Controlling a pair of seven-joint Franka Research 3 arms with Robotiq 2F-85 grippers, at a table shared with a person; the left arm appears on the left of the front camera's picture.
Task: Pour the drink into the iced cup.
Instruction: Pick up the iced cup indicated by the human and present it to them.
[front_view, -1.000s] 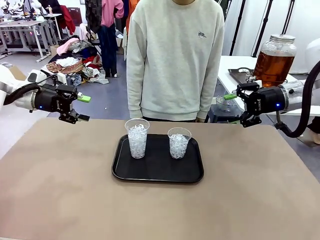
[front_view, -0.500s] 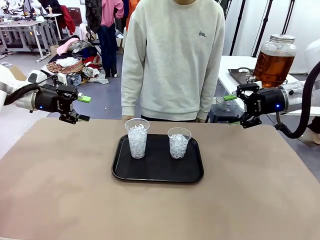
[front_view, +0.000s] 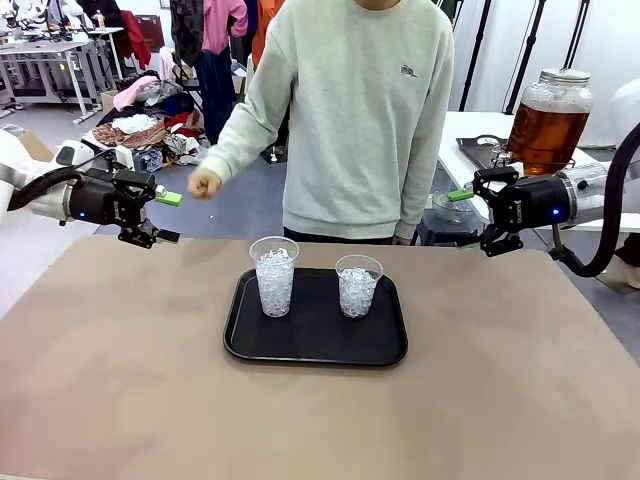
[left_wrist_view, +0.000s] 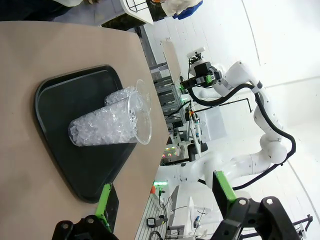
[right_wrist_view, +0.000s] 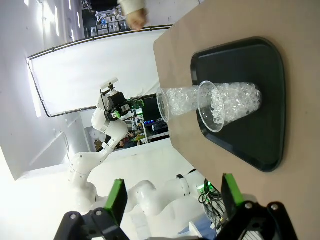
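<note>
Two clear cups filled with ice stand upright on a black tray (front_view: 315, 356): the left cup (front_view: 274, 276) and the right cup (front_view: 358, 285). The drink (front_view: 545, 128), amber-brown, sits in a lidded glass jar on a white side table at the far right. My left gripper (front_view: 169, 217) hovers open over the table's far left edge, well apart from the tray. Above the far right edge, my right gripper (front_view: 464, 220) is open too. Each wrist view has both iced cups (left_wrist_view: 107, 128) (right_wrist_view: 232, 105) beyond empty open fingers (left_wrist_view: 104, 199) (right_wrist_view: 116, 200).
A person in a grey sweatshirt (front_view: 360, 120) stands at the far side, with a closed hand (front_view: 205, 183) raised near my left gripper. The brown table (front_view: 300, 430) is bare in front of the tray. The jar's side table lies behind my right arm.
The person's arm has swung out to picture left and lifted, the fist now up beside my left gripper. Both arms and the cups have stayed still.
</note>
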